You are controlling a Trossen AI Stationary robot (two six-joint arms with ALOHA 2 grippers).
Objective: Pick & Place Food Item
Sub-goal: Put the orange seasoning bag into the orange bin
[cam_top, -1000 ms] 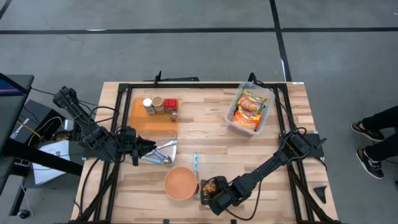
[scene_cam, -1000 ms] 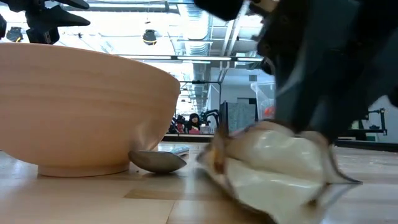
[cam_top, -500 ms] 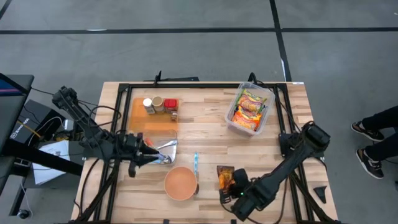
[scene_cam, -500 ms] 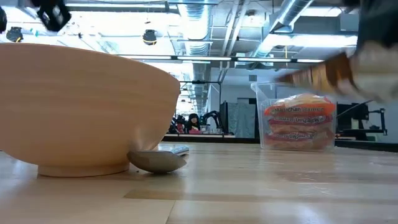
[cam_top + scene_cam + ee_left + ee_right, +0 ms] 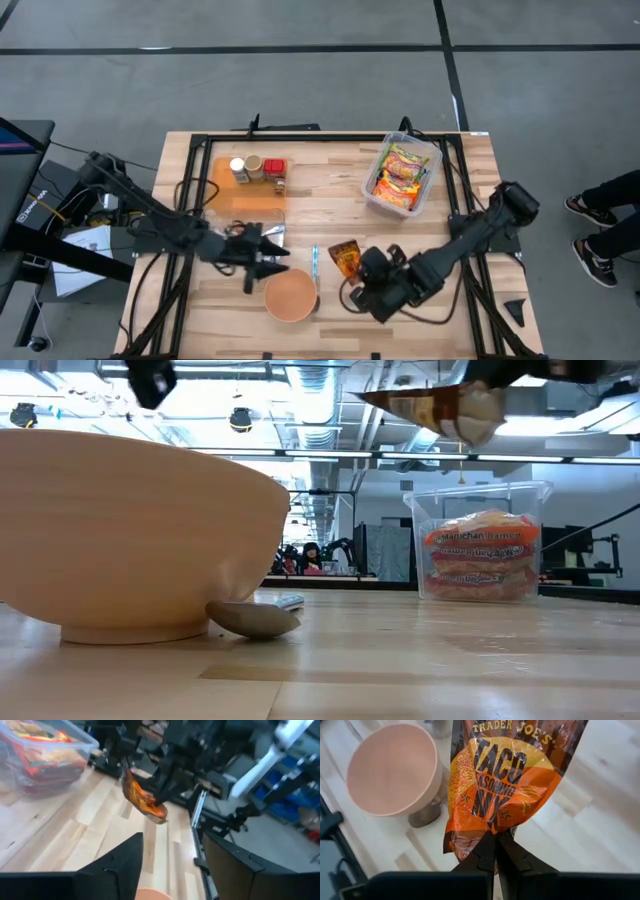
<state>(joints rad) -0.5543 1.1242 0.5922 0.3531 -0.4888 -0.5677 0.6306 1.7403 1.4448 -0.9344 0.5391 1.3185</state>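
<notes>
An orange taco seasoning packet hangs clear of the table, with my right gripper shut on it, to the right of the pink bowl. The high view shows the packet just beyond my right gripper. In the low view the packet is high above the wood. My left gripper hovers open just left of the bowl, at its far rim, with nothing between its fingers. Its wrist view looks across at the packet. My right gripper pinches the packet's bottom sealed edge between its two fingers, at the middle of that edge. The fingers slant down from the table's right side. The packet sticks out past the fingertips, printed face toward the camera, lifted clear of the table.
A spoon with a blue handle lies beside the bowl. A clear tray of silvery utensils lies behind my left gripper. An orange tray with spice jars is at the far left, a clear tub of noodle packs at the far right.
My right gripper has risen from the table's near edge toward the far edge and rolled, lifting the packet off the wood. My left gripper has gone from the tray of silvery utensils toward the right and near, up to the bowl.
</notes>
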